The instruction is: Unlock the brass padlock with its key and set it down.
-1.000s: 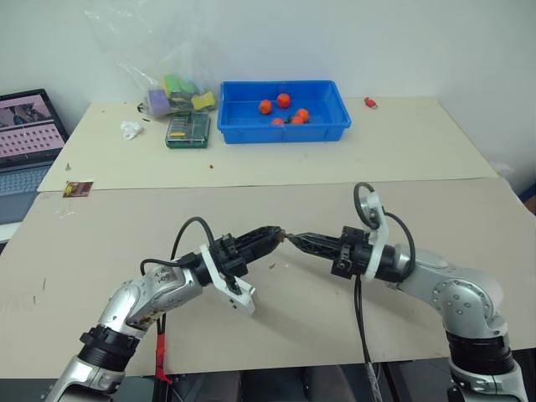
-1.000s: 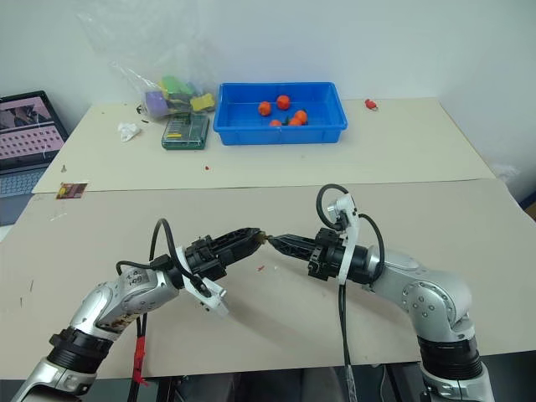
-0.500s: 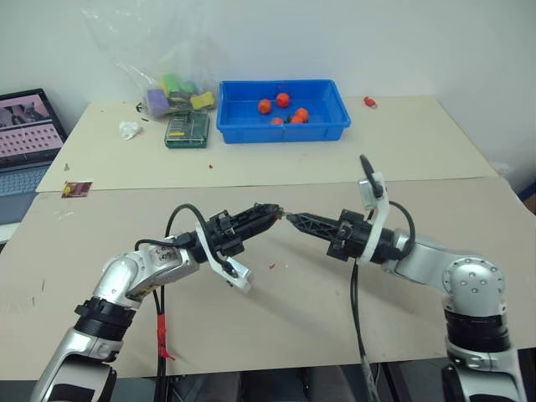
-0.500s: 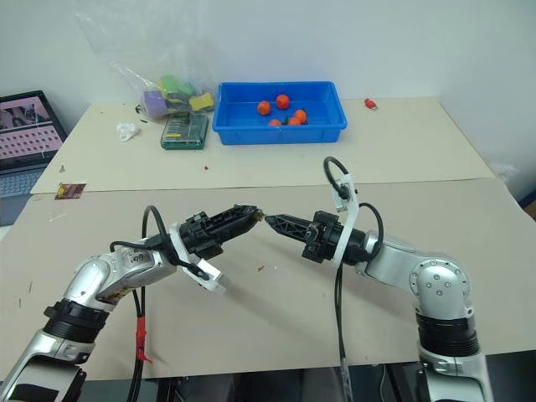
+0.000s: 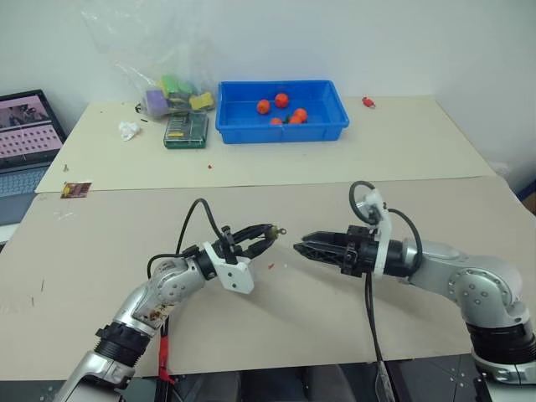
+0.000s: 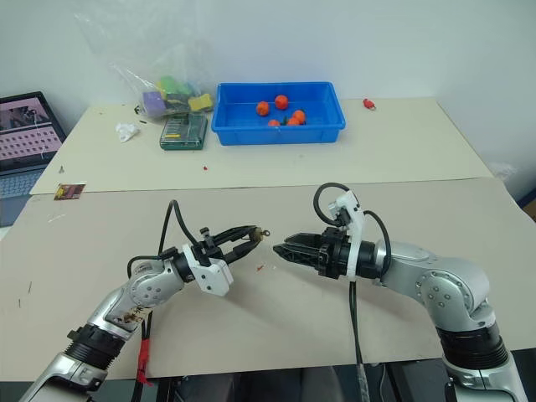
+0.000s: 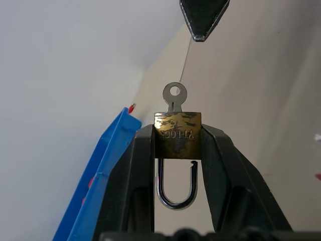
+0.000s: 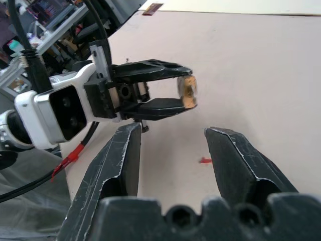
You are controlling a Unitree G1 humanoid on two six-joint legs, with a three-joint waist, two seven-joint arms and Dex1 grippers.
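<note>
Left gripper (image 7: 176, 145): clamps the brass padlock (image 7: 177, 133) above the table (image 5: 402, 159), centre-near.
Key (image 7: 174, 98): seated in lock; shackle sprung open.
Right gripper (image 8: 173, 150): just let go of key, jaws now apart, backed off right.
Meaning: unlocked; set-down remains.

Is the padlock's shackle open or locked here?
Open: in the left wrist view one shackle leg ends free below the brass padlock body.

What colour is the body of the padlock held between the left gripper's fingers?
Golden brass with dark tarnish; the brass padlock shows best in the left wrist view.
</note>
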